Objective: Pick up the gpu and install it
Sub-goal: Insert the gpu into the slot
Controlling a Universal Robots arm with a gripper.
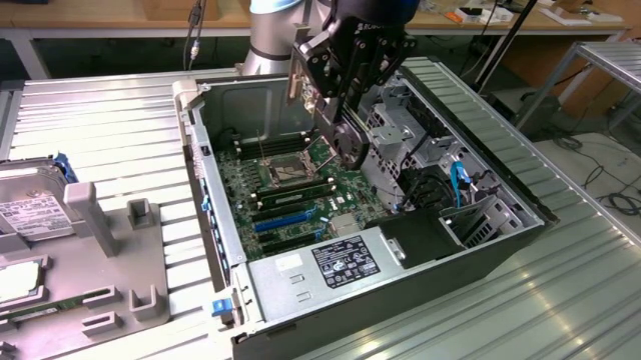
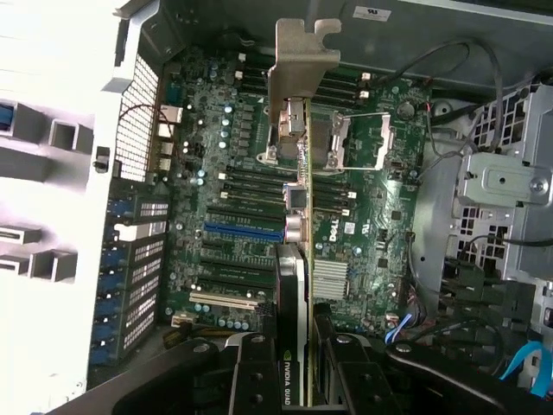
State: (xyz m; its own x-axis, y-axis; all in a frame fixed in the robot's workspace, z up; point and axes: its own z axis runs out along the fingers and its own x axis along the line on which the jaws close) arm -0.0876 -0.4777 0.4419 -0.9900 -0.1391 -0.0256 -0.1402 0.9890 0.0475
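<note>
Okay, jaws pinching the gpu [image 2: 294,268] by its two faces, card edge-on in the gripper [image 2: 304,346], silver bracket [image 2: 302,60] at the end far from the jaws. Below the jaws: motherboard [image 2: 233,164] in the open computer case [image 1: 215,225]; card looks clear of it, unseated. Blue slot [image 2: 242,233] lies just beside the card edge. Judgement: seating well needs the card square, edge parallel to a slot, bracket toward the vented rear wall [image 2: 143,112].

A gripper [image 2: 302,367] clamps the gpu [image 2: 292,277] edge-on, its silver bracket [image 2: 304,60] farthest from the fingers, above a green motherboard [image 2: 226,164] inside an open computer case [image 2: 484,22].
</note>
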